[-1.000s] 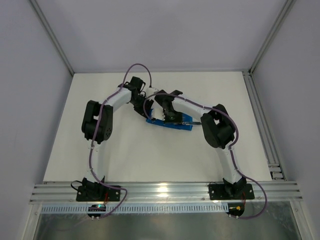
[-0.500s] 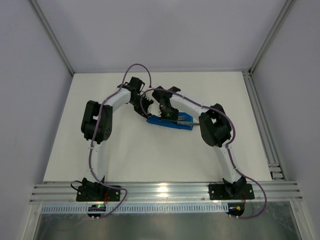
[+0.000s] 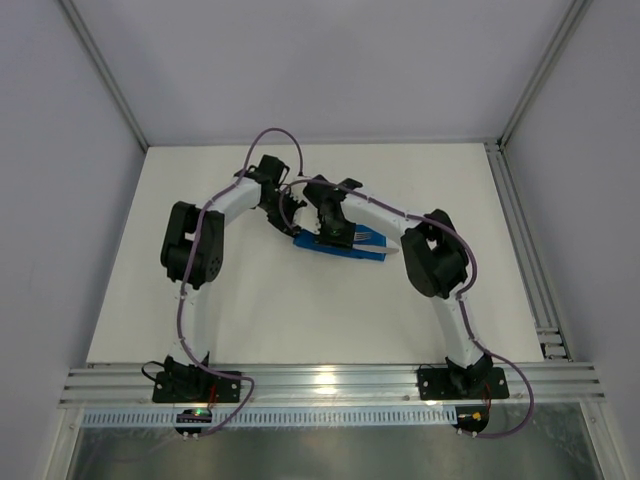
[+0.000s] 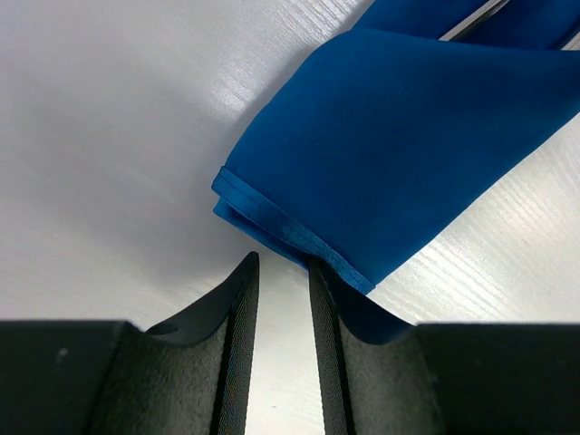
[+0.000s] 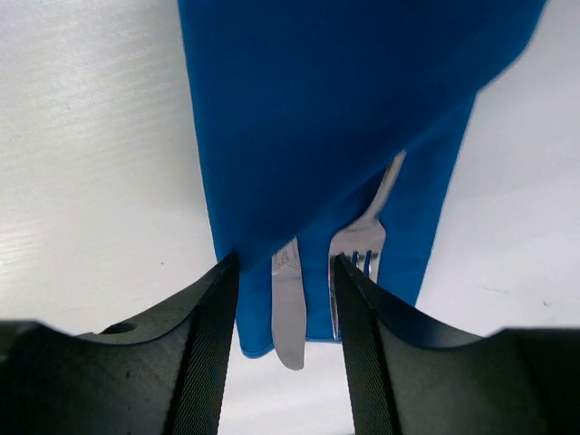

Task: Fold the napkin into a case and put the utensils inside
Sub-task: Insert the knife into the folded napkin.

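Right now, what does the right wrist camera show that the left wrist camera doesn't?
Only the right wrist view: the fork, tines showing, and the knife poking out from under the blue napkin, between the open fingers of the right gripper. Only the left wrist view: the napkin's hemmed, layered corner just beyond the left gripper, whose fingers stand slightly apart with nothing between them. Both: the folded napkin on the white table; the left view catches just a silver sliver of cutlery at its top edge.
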